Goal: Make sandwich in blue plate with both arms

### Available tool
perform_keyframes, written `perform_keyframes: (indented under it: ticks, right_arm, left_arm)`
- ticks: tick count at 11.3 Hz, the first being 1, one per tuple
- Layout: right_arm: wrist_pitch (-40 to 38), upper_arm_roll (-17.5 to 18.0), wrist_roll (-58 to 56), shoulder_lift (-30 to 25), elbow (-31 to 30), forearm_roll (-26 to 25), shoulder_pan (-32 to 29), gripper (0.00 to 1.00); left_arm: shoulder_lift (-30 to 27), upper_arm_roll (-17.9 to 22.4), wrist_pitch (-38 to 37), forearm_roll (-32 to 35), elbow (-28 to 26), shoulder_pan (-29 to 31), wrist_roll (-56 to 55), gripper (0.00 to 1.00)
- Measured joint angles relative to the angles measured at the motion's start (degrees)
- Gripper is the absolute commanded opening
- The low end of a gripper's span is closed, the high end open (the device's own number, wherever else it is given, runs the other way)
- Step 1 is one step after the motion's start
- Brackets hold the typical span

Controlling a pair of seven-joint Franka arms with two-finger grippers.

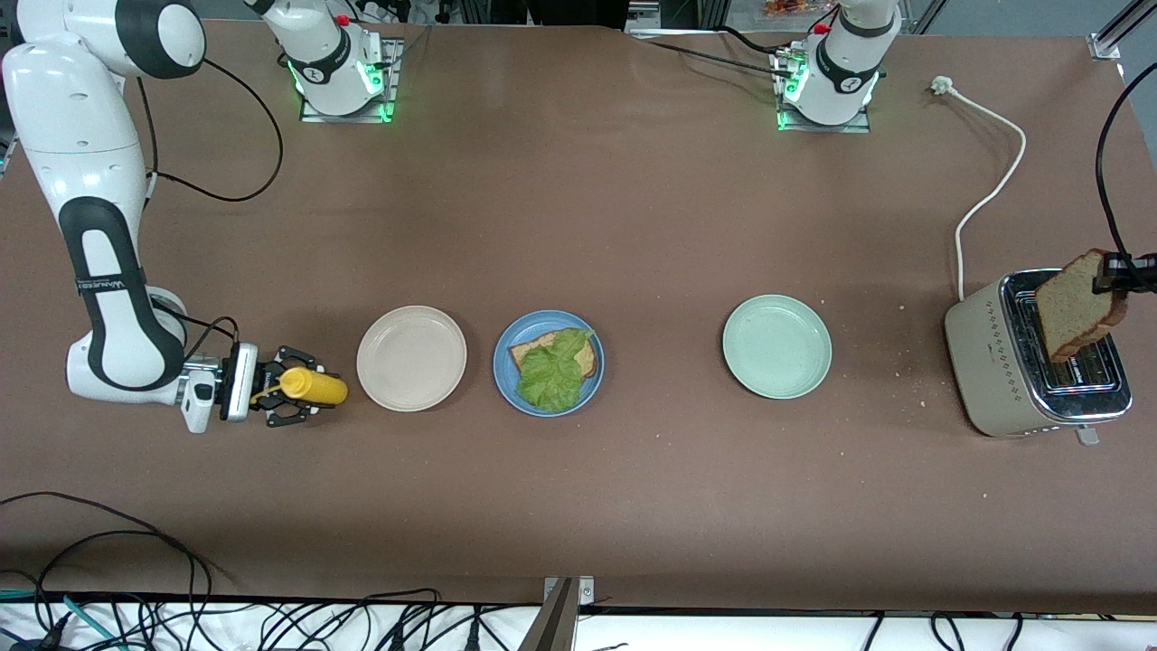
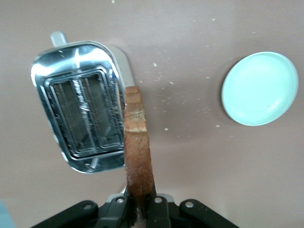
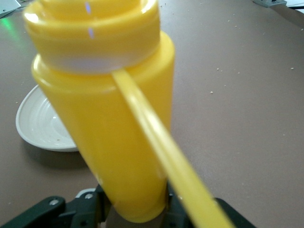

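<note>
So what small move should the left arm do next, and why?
Probably carry the bread slice toward the blue plate: the left gripper holds it over the toaster, and the lettuce there has no top slice.

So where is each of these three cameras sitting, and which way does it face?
Front view: high across the table, facing both arm bases; shows the blue plate.
Left wrist view: over the toaster, looking down past the left gripper shut on the bread slice.
Right wrist view: low, along the yellow bottle in the right gripper.
Shared: front and left wrist views both show the pale green plate.
</note>
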Motion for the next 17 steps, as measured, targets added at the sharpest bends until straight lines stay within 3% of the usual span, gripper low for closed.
perform_keyframes:
  ticks: [3, 4, 7, 10, 17]
  right_arm:
    - [0.26, -0.06, 0.22, -0.11, 1.15, -0.48, 0.45, 0.00]
    - [0.35, -0.36, 3.03, -0.76, 1.88, -2.79, 1.32, 0.00]
    - [0.39, -1.63, 19.07, -5.91, 2.67, -14.70, 5.54, 0.00]
    - [0.38, -2.99, 31.76, -9.22, 2.65, -22.86, 9.46, 0.00]
    - [0.31, -6.45, 66.15, -13.47, 2.63, -44.88, 25.68, 0.00]
  left_arm:
    - [-1.55, -3.14, -3.39, -4.29, -0.01, 0.00, -8.60, 0.00]
    - [-1.56, -5.18, -3.74, -4.42, -0.08, -0.07, -11.93, 0.00]
    - [-1.55, -11.59, -3.90, -4.50, -0.43, -0.31, -22.26, 0.00]
    - [-1.55, -15.25, -4.02, -4.53, -0.66, -0.51, -27.04, 0.00]
    - [-0.25, -16.64, -4.00, -4.59, -0.94, -0.44, -28.83, 0.00]
